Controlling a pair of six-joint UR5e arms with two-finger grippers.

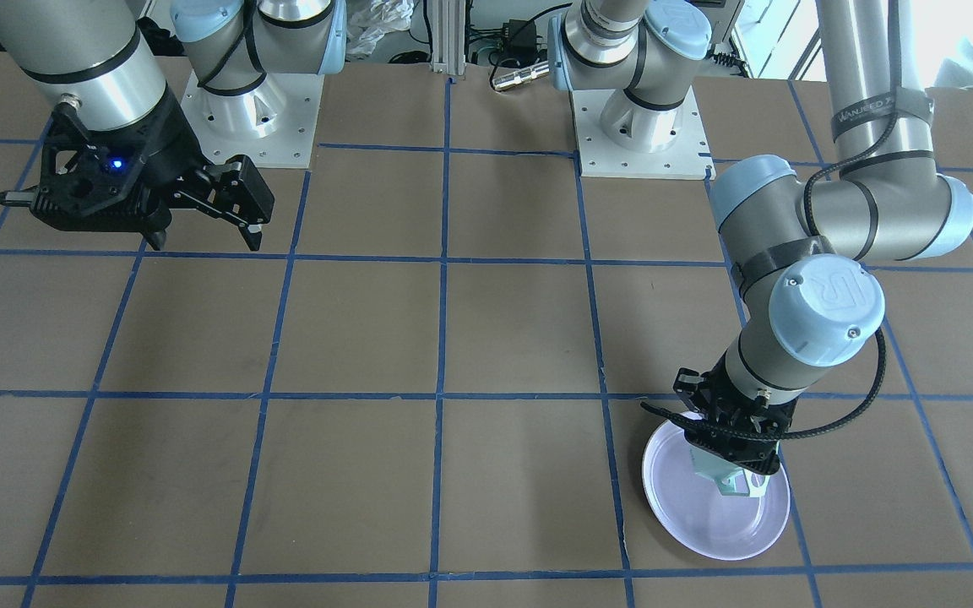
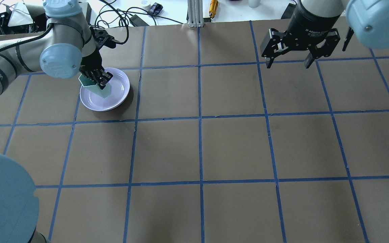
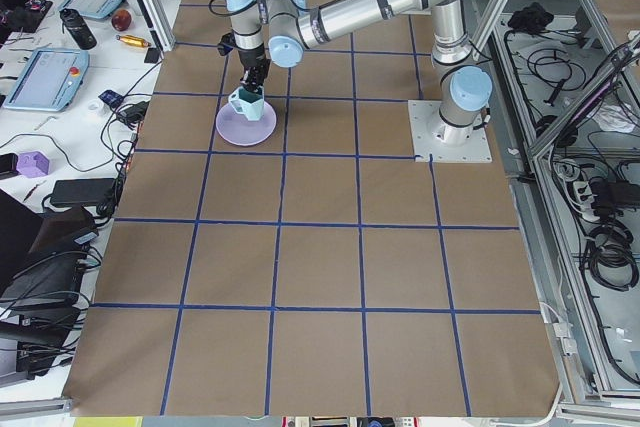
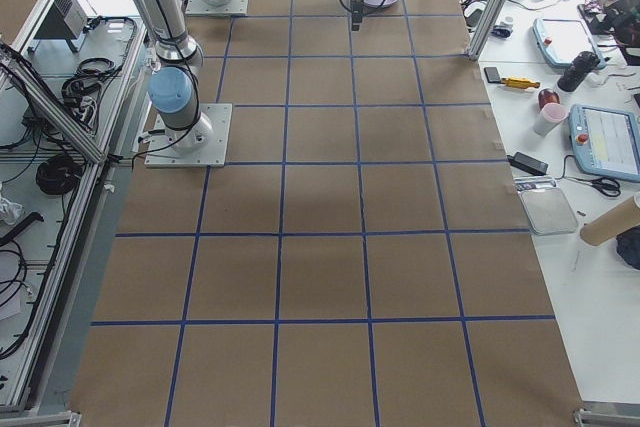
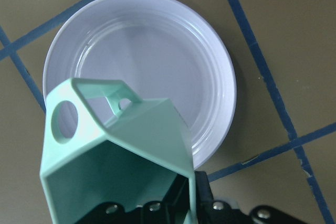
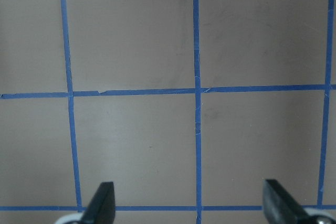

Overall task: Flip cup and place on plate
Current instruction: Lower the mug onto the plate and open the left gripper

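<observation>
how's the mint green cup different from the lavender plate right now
Shape: the pale mint-green faceted cup has flat angled walls and a handle; the glossy pale lavender round plate is smooth and shallow.
Size: the cup is clearly narrower than the plate.
Pose: the cup is held tilted by the left gripper over the plate; the plate lies flat on the brown table.
Shared: both are plain, single-coloured pastel tableware.

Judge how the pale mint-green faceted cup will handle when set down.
Pinched at its rim by the left gripper, the pale mint-green faceted cup looks rigid. Flat facets should limit rolling; the glossy lavender plate may let it slide.
</observation>
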